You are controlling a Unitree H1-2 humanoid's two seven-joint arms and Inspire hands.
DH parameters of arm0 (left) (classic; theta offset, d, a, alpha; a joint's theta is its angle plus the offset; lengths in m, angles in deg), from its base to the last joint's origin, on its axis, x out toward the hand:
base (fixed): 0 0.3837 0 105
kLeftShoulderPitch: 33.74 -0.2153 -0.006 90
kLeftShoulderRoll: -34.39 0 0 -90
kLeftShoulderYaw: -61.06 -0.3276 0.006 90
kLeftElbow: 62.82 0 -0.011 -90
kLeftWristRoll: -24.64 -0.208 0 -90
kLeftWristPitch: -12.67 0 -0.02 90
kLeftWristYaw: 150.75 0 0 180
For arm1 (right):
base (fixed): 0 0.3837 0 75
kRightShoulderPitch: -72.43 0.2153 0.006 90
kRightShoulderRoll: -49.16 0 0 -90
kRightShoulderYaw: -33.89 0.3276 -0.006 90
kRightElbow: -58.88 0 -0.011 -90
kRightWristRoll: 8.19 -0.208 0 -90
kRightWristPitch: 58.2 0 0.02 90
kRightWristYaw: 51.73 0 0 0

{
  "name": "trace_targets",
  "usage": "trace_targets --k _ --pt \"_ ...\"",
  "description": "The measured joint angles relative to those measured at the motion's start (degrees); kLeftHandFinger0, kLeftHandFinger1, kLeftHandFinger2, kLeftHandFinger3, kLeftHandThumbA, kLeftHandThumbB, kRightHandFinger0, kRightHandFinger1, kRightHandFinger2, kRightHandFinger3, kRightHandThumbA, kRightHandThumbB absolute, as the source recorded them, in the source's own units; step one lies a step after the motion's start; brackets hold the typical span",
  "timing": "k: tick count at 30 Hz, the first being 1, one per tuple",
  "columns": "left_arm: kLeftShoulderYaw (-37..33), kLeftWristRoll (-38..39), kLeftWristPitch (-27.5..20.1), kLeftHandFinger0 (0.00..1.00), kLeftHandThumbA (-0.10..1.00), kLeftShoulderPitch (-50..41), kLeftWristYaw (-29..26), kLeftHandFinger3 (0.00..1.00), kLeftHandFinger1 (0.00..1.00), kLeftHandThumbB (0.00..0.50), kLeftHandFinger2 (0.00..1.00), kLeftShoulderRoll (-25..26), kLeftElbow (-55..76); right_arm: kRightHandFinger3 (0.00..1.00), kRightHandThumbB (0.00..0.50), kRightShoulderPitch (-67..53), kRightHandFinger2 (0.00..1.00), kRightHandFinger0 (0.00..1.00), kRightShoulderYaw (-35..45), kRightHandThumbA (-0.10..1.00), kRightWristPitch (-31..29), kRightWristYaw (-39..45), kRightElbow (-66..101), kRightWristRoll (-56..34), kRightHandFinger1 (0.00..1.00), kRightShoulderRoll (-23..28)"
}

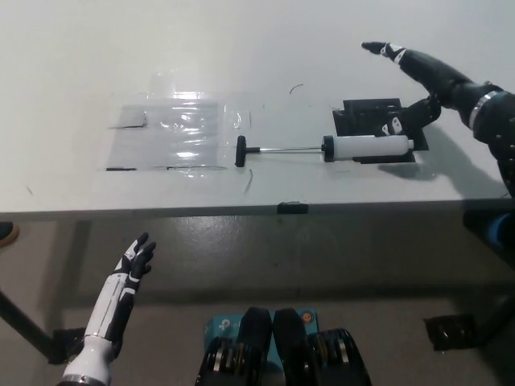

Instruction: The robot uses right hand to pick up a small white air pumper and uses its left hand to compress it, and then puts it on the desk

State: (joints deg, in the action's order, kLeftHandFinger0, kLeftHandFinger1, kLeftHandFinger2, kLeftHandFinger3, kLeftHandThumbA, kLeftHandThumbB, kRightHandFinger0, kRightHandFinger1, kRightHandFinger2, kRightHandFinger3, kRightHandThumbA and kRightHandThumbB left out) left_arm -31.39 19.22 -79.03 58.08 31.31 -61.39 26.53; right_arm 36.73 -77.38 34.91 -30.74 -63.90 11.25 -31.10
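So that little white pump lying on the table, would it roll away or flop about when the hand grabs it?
The white pump has a round barrel lying on its side, so a nudge could probably roll it. Its thin rod is pulled out to a black T-handle, which may make it end-heavy and swing. It looks like plastic, likely light. The right hand hovers open above it.

The black right hand reaches in from the right edge at the end of its arm, spread wide with nothing in it: the long fingers point up and to the left, the thumb angles down and left. The white left hand rests low at the lower left, forearm raised, its dark fingers apart and empty.
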Motion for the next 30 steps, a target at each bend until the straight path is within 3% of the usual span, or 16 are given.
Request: trace_targets --k 7,10,13,17,30 --pt "-0.1 -0.5 -0.1 1.00 1.00 0.4 0.2 1.00 1.00 0.093 1.00 0.1 -0.1 1.00 0.359 2.5 1.00 1.00 -2.0 1.00 -0.3 -0.1 -8.5 2.5 1.00 -2.8" --pt "-0.1 -0.6 -0.4 1.00 1.00 0.6 0.4 1.00 1.00 0.106 1.00 0.1 -0.1 1.00 0.387 4.2 1.00 1.00 -2.8 1.00 -0.5 -0.2 -12.2 3.6 1.00 -3.9" --pt "-0.1 -0.7 -0.5 1.00 1.00 0.7 0.7 1.00 1.00 0.109 1.00 0.2 -0.1 1.00 0.362 5.8 1.00 1.00 -3.4 1.00 -0.7 -0.5 -15.5 4.5 1.00 -5.0" --pt "-0.1 -0.8 -0.7 1.00 1.00 0.7 0.8 1.00 1.00 0.123 1.00 0.4 -0.1 1.00 0.365 7.1 1.00 1.00 -3.6 1.00 -0.7 -1.0 -18.9 5.5 1.00 -6.1" --pt "-0.1 -0.9 -1.1 1.00 1.00 0.9 1.4 1.00 1.00 0.145 1.00 0.6 -0.1 1.00 0.415 11.1 1.00 1.00 -4.0 1.00 -1.7 -2.7 -33.2 6.9 1.00 -9.1"
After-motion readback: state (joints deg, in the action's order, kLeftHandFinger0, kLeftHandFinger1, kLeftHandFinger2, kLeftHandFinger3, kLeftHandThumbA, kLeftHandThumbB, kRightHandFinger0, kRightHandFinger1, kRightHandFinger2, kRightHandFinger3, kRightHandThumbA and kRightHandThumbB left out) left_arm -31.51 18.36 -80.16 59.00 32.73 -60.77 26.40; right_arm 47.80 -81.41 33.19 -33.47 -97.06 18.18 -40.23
